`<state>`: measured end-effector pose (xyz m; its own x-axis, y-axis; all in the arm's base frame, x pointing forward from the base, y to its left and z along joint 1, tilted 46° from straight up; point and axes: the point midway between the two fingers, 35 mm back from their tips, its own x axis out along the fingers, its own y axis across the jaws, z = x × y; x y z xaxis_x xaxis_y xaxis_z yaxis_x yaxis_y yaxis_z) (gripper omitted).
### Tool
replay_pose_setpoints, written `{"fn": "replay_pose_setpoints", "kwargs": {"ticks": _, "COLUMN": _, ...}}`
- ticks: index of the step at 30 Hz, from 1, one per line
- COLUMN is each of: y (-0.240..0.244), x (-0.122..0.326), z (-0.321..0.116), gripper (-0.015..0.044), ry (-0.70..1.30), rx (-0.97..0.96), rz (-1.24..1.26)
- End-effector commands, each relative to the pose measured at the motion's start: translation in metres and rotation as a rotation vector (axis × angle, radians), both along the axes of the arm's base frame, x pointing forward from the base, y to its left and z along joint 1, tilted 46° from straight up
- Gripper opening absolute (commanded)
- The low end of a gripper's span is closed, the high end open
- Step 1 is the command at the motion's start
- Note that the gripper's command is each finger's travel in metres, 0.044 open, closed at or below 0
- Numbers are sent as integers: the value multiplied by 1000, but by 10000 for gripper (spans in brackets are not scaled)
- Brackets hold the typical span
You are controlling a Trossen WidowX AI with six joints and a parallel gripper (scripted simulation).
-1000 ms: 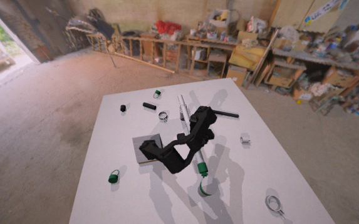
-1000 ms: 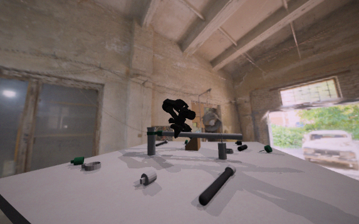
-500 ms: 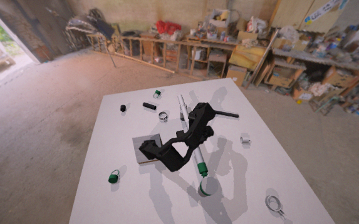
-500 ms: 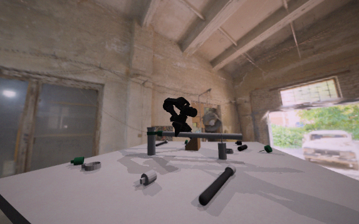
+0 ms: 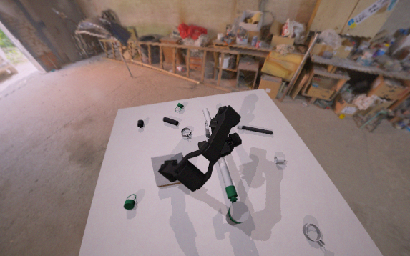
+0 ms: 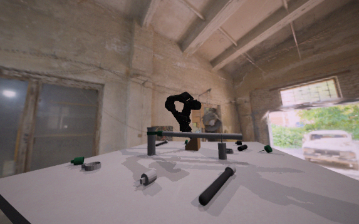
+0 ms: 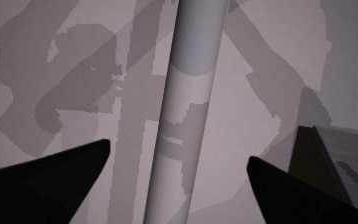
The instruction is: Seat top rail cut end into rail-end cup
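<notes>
Rail [image 5: 226,174] [image 6: 200,135] [image 7: 186,115]: long axis near-far, near end at green cup [image 5: 231,192] [image 6: 159,133] by big post [image 5: 240,212] [image 6: 151,145]. Gripper [image 7: 179,154] fingers: wide apart, nothing held, one per side w/ rail btwn; retreat prob. needs straight lift, no sideways drift.

The rail [image 5: 225,171] [image 6: 199,135] [image 7: 187,107] is plain pale grey; its end cup [image 5: 231,192] [image 6: 159,133], solid green.

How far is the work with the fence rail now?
Looks done: the long grey rail meets the green cup, near the big grey post's top. In hand: nothing; the black fingers stand open. Left: perhaps confirming full seating, hidden inside the cup.
</notes>
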<state>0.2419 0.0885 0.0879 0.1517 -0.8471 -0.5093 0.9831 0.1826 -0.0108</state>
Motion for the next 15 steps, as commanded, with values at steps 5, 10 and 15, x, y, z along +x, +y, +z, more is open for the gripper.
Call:
{"fn": "replay_pose_setpoints", "kwargs": {"ticks": 5, "y": 25, "x": -5, "z": 16, "gripper": 440, "ry": -28, "rx": 78, "rz": 68}}
{"fn": "replay_pose_setpoints", "kwargs": {"ticks": 10, "y": 25, "x": -5, "z": 16, "gripper": 440, "ry": -28, "rx": 78, "rz": 68}}
{"fn": "replay_pose_setpoints", "kwargs": {"ticks": 15, "y": 25, "x": -5, "z": 16, "gripper": 440, "ry": -28, "rx": 78, "rz": 68}}
